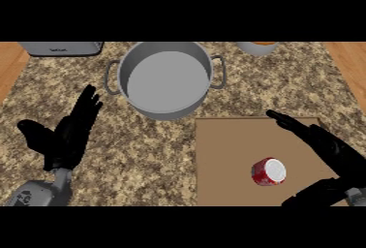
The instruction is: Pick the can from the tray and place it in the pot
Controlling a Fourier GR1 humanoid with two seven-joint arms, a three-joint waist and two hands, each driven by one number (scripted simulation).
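I'm reading the can (268, 172) as stiff, light and smooth-sided — best taken round its sides. It's lying on the tray (221, 160) at lower right of the frame. I'm holding my right hand (330, 151) wide open and empty just right of it — the pot (166, 80) is waiting at upper centre.

Even, fairly bright light falls from above on the speckled surface (178, 160), casting almost no shadows, leaving the pot (166, 80) interior a flat grey without glare, while both black hands show little detail.
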